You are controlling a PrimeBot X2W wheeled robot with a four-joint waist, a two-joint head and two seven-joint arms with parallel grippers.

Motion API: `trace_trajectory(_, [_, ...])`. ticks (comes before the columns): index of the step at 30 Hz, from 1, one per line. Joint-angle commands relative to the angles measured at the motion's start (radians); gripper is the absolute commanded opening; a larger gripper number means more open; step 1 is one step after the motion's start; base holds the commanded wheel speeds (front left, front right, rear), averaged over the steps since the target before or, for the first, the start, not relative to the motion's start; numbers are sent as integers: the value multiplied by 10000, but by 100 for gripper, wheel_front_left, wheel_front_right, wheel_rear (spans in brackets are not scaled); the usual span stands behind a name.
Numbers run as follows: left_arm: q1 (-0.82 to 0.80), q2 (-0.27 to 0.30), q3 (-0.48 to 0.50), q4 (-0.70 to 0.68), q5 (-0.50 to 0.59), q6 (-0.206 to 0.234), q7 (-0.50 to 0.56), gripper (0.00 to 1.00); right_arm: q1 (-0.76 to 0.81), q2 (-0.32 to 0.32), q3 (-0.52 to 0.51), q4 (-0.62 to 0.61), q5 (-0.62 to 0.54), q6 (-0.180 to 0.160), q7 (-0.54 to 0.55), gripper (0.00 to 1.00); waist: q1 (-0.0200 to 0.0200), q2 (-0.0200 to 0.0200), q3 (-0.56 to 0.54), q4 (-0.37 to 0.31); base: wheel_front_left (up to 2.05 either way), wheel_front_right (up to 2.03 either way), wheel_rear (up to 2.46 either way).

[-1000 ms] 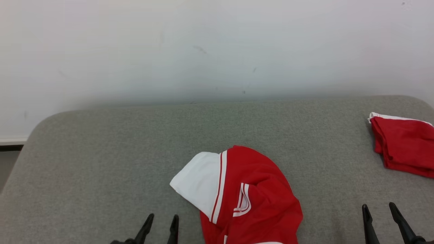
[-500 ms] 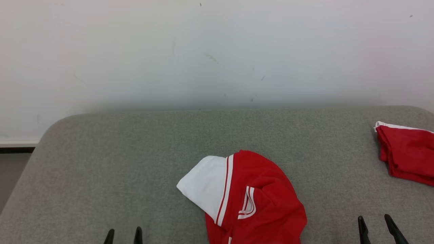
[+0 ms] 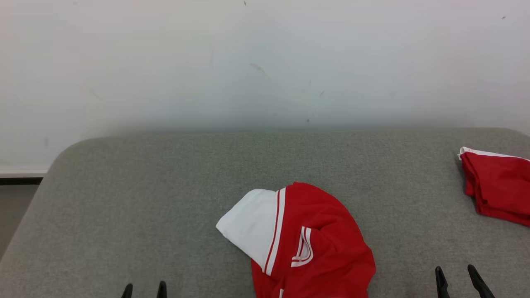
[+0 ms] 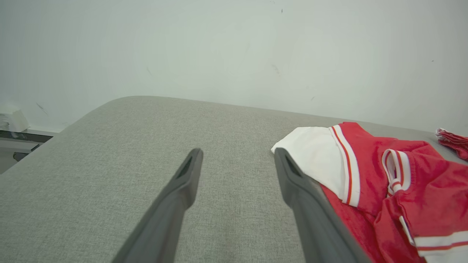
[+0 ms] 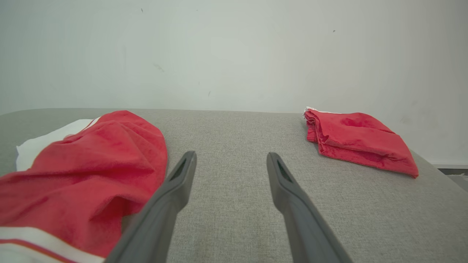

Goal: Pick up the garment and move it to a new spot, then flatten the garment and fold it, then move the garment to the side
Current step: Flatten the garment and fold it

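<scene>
Head view: the left fingers [image 3: 162, 289] and right fingers [image 3: 440, 283] are spread and hold nothing. The crumpled red-and-white garment [image 3: 314, 244] lies on the grey surface [image 3: 165, 207] between the two pairs.

Left wrist view: the left fingers [image 4: 182, 186] are spread, with the garment [image 4: 384, 190] just beside the right-hand one.

Right wrist view: the right fingers [image 5: 179, 182] are spread. The garment [image 5: 91, 168] is beside the left-hand one, and a folded red cloth [image 5: 358, 140] lies beyond the other.

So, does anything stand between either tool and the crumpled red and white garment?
Nothing visible does. The left tool and right tool are open over bare grey padding on either side of the garment. The folded red cloth lies apart at the far right, out of both paths.
</scene>
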Motion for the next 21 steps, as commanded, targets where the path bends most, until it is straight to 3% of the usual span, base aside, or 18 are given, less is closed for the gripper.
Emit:
trace_trajectory(1, [23,18,70,10,162,-40,-2,100,77,-28,-5,3,-54,-21,-27,100,0,0,4,4,0,0,0])
trace_trajectory(10, [-230,-2,-244,-119,-102,-134,-3,100,-74,-75,109,7,-67,-21,-27,100,0,0,116,-85,0,0,0])
trace_trajectory(16, [-872,-2,-1025,-404,-316,-353,-3,100,-268,-149,295,43,-11,-21,-27,100,0,0,225,-373,0,0,0])
trace_trajectory(21, [-1596,0,-1799,209,-403,-612,-1,100,-414,-169,419,35,35,-21,-27,100,0,0,334,-822,0,0,0])
